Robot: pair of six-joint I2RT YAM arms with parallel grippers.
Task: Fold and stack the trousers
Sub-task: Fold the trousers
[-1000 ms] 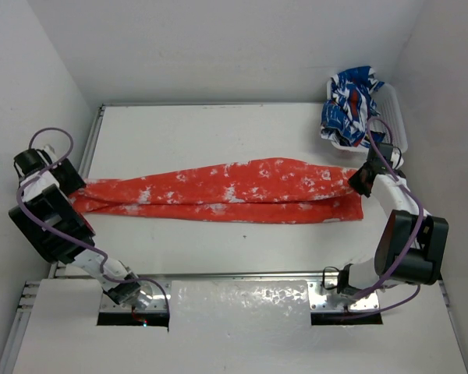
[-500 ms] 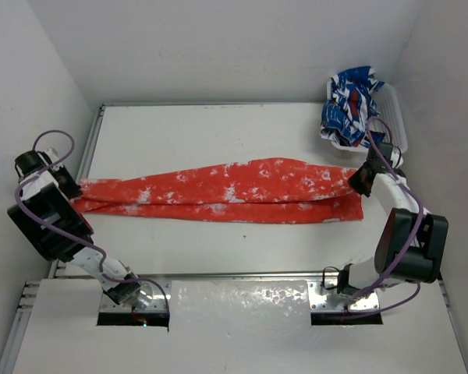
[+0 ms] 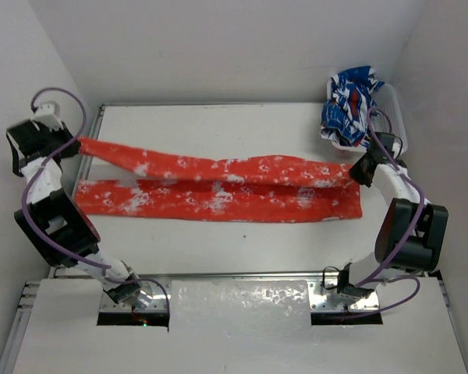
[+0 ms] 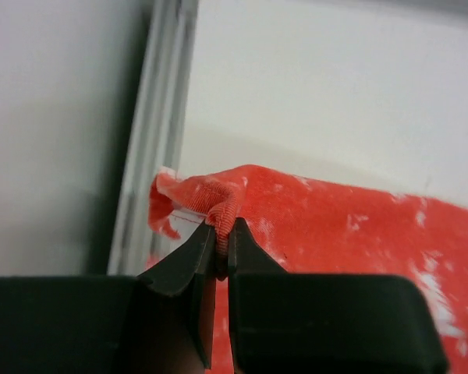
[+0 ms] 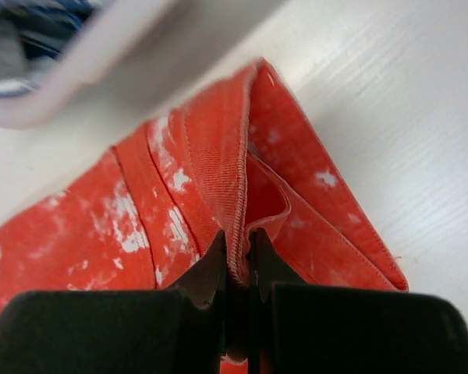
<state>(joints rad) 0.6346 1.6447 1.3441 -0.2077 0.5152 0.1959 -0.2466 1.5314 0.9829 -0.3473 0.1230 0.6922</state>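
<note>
Two ends pinched | our left gripper (image 4: 221, 234) grips the trousers (image 3: 234, 183) at the far-left corner, our right gripper (image 5: 235, 249) at the right end | trousers span the table (image 3: 218, 125), top layer lifted | risk: we overstretch, cloth slips free

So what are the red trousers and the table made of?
The trousers look like thin matte cloth, maybe cotton: they sag, crease and show a stitched hem. The table looks like white painted board, with faint grain lines.
</note>
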